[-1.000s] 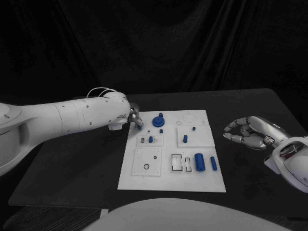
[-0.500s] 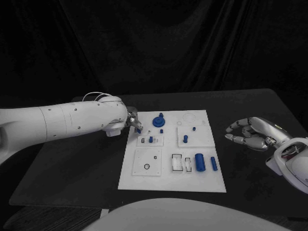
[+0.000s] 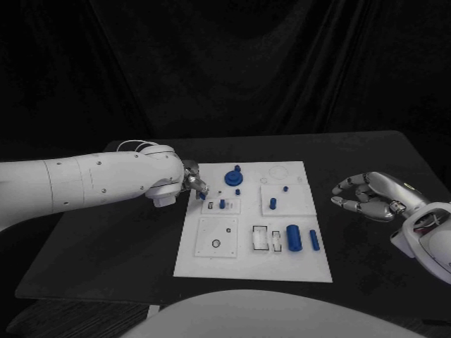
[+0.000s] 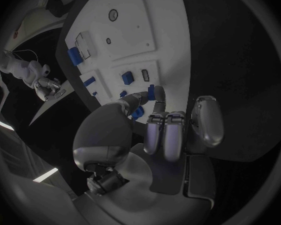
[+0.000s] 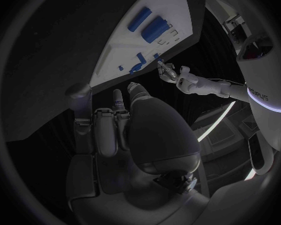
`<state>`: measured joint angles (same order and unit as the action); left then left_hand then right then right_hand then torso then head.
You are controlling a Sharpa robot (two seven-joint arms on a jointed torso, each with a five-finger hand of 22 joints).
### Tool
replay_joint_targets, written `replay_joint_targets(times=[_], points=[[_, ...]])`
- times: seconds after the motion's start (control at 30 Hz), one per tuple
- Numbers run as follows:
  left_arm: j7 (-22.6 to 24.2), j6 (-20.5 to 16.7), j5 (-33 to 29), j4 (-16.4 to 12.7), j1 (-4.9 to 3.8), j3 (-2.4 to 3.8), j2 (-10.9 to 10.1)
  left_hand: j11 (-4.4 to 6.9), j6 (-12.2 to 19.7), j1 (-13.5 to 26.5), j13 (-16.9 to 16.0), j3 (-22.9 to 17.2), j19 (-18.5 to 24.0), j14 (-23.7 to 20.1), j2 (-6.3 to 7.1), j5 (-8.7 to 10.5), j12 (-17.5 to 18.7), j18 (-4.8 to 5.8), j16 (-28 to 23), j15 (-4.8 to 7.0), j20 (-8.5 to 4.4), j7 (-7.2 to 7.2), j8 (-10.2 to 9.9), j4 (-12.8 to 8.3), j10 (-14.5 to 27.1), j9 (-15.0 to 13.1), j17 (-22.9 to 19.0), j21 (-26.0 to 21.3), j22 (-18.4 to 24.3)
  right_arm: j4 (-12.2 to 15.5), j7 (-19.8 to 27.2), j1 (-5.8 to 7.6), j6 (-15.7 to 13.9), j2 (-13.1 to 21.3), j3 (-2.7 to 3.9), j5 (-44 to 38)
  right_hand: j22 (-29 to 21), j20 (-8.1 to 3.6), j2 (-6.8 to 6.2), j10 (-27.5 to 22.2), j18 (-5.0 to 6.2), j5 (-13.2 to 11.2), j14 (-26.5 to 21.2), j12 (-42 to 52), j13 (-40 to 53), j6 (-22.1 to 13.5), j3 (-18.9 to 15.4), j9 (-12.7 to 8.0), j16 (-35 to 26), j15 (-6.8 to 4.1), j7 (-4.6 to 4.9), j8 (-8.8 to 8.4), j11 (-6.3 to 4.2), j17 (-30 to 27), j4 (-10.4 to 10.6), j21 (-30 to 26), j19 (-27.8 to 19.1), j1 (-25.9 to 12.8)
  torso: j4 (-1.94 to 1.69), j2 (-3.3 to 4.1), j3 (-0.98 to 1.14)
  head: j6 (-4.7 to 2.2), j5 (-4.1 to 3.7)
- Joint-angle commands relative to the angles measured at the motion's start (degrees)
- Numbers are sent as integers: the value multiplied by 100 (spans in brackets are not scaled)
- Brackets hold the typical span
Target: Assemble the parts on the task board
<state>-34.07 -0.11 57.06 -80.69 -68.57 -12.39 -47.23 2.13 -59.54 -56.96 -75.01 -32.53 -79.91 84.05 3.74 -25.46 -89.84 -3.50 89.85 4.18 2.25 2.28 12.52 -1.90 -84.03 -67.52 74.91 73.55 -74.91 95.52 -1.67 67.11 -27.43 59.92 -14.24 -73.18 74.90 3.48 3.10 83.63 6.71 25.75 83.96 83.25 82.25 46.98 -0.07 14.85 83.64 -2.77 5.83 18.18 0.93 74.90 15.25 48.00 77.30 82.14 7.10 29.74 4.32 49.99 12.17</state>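
The left hand (image 3: 190, 179) reaches in over the far left edge of the task board (image 3: 218, 262), a flat white rectangular plate whose long axis runs near to far on the black table (image 3: 103, 253). Its fingers (image 4: 154, 92) pinch a small blue part (image 3: 202, 195), held just above the board's left side beside a small rectangular slot. Right of it a round blue knob (image 3: 232, 177) stands at the far end, and short blue pegs (image 3: 273, 204) stand upright mid-board. Near the board's right near corner, a thick blue cylinder (image 3: 292, 237) and a thinner blue rod (image 3: 313, 239) lie side by side, both pointing near to far. Well apart to the right, the right hand (image 3: 373, 196) hovers over bare table, its smooth silver fingers curled loosely and holding nothing.
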Motion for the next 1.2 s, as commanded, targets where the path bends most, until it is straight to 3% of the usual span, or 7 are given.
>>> replay_joint_targets(times=[0.03,0.47,1.2], points=[[-71,-193,12,-55,-3,4,-5,-7,28,38,-1499,-183,-33,595,-36,9,-16,-40,15,24,-18,-49,-2,-153,-597,-5,1509,18,-990,4,-93,-13,15,-3,4,-12,601,-7,-12,225,16,28,325,-29,129,30,31,-6,-25,-20,13,-16,-32,582,1,-25,8,66,5,2,-2,1,27],[60,-278,332,-56,35,3,62,-5,4,61,-1499,-175,-35,595,-52,28,-16,-41,15,25,-17,-53,11,-137,-597,-13,1509,19,-990,-3,-77,-14,-1,-8,4,-12,603,-7,-18,224,14,62,327,-33,126,33,41,-10,-21,-20,14,-15,-30,588,-1,-18,11,75,4,13,-7,1,19],[158,-382,358,-155,231,2,73,-4,5,87,-1499,-164,-36,595,-79,55,-16,-41,15,26,-18,-54,11,-110,-597,-18,1509,18,-990,-10,-81,-22,-2,-2,4,-12,604,-7,-24,224,13,79,329,-34,125,37,46,-11,-18,-19,14,-13,-29,593,0,-12,14,78,-1,14,-3,1,35]])
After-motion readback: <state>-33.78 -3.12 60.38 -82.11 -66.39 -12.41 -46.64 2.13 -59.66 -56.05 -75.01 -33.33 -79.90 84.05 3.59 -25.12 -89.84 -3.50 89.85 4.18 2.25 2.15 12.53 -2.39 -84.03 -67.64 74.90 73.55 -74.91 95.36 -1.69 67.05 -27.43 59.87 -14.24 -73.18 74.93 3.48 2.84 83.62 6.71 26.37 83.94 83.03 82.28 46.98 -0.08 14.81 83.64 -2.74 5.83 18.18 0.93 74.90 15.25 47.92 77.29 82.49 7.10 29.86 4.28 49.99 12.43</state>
